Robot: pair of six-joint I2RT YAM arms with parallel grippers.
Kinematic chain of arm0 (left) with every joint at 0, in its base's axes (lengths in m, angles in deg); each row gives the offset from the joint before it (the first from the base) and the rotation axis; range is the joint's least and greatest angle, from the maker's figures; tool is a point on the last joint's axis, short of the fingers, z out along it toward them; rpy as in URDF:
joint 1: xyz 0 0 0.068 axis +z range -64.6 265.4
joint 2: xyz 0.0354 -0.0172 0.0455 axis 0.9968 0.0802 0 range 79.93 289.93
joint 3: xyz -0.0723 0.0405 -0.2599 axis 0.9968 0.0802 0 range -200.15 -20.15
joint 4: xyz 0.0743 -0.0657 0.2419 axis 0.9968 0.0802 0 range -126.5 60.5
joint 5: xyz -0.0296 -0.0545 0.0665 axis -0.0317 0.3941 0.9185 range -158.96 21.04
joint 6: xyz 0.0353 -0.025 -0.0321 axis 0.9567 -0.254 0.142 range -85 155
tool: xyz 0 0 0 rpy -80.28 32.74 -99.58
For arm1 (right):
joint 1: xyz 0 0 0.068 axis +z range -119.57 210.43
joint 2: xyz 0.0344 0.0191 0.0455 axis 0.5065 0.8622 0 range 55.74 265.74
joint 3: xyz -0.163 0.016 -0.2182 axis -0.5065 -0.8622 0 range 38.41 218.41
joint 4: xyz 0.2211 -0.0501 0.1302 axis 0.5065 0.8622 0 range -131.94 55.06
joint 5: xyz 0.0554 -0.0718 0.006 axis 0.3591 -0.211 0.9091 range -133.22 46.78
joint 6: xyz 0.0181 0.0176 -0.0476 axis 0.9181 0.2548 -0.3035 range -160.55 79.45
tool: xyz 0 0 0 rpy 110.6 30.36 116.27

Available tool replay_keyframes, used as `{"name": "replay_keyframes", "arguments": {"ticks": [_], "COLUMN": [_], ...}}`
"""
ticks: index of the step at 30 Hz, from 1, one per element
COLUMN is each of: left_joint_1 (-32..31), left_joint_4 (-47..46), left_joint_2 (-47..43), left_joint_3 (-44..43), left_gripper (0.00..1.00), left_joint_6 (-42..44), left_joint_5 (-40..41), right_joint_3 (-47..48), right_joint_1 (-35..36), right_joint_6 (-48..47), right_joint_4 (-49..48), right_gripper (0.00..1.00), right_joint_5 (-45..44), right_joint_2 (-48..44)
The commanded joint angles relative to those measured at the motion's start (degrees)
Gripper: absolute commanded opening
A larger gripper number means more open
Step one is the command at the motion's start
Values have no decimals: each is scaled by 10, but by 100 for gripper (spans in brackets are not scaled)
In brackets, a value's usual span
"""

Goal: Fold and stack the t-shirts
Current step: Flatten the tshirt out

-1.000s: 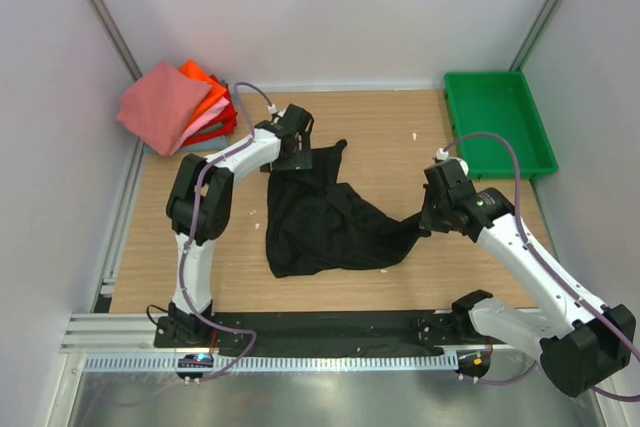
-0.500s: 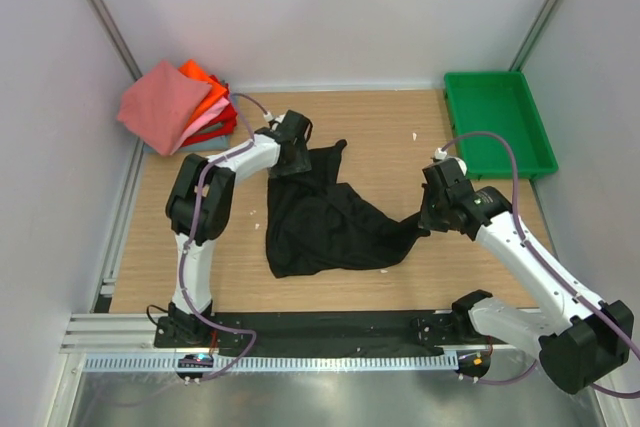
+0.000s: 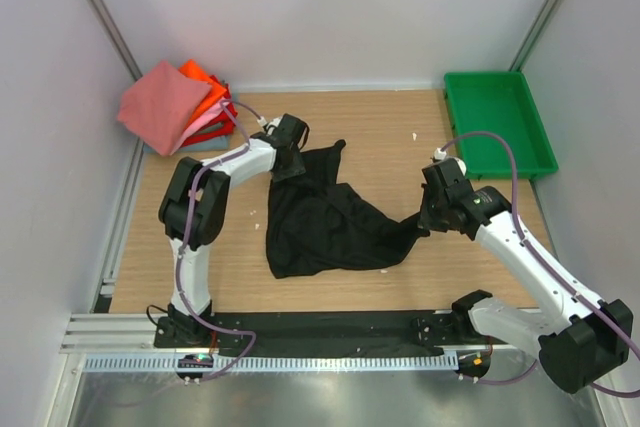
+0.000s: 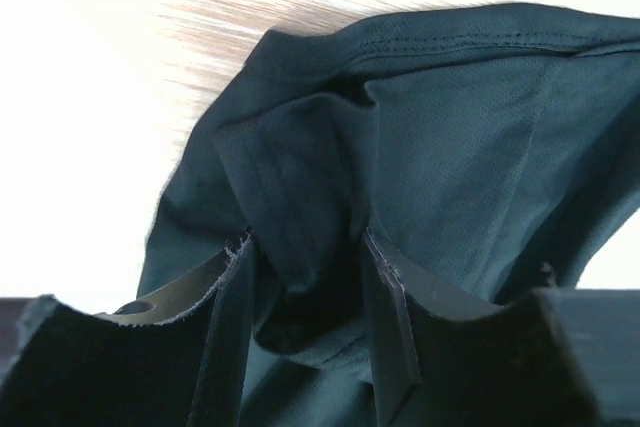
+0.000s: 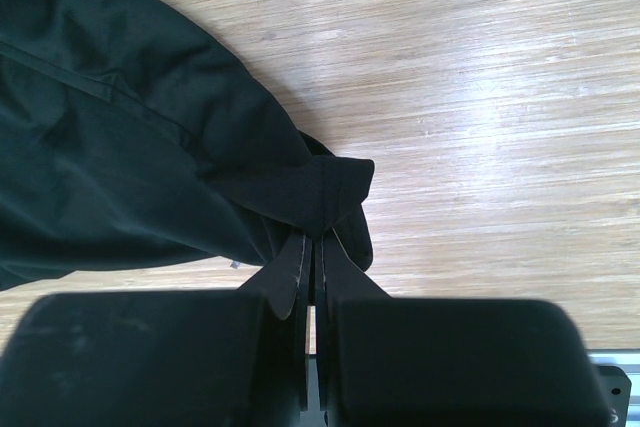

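1. Black t-shirt (image 3: 325, 217): it lies crumpled and unfolded on the middle of the bench (image 3: 380, 137), drawn out to a point toward the right. Its sleeves and neckline cannot be made out among the dark folds.
2. Right gripper (image 5: 318, 239): my fingers are all but closed and pinch one small corner of the black t-shirt (image 5: 120, 147) well above the bench (image 5: 480, 67). From above, the right gripper (image 3: 425, 219) has its fingertips hidden under the wrist body.
3. Left gripper (image 4: 305, 257): my fingers stand part-way apart, still closing around a bunched fold of the black t-shirt (image 4: 450, 147), not yet clamped on it. The bench behind is washed out to white. From above, the left gripper (image 3: 290, 152) sits at the shirt's far left edge, with its tips out of sight.
4. Folded stack (image 3: 175, 107): it sits at the far left corner, well apart from the black shirt. The salmon-pink top piece covers most of the orange, red and pale pink ones.
5. Green tray (image 3: 500, 117): it stands at the far right corner.
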Motion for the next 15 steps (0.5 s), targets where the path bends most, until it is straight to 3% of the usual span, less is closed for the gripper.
{"name": "replay_keyframes", "arguments": {"ticks": [1,6,8,9,11,13,15], "left_joint_1": [3,3,2,2,2,2,2], "left_joint_4": [16,29,28,28,26,26,27], "left_joint_2": [-53,-64,-64,-64,-57,-54,-54], "left_joint_3": [-8,-11,-10,-10,-10,-11,-7], "left_gripper": [45,45,35,24,18,22,35], "left_joint_6": [-4,1,1,1,1,2,-3], "left_joint_5": [27,30,26,24,18,11,9], "right_joint_3": [6,6,6,6,6,6,6], "right_joint_1": [1,2,2,2,2,2,2], "right_joint_6": [1,1,1,1,1,1,1], "right_joint_4": [-13,-13,-13,-13,-13,-13,-13], "right_gripper": [1,1,1,1,1,1,1], "right_joint_5": [0,0,0,0,0,1,1], "right_joint_2": [-2,-2,-2,-2,-3,-2,-2]}}
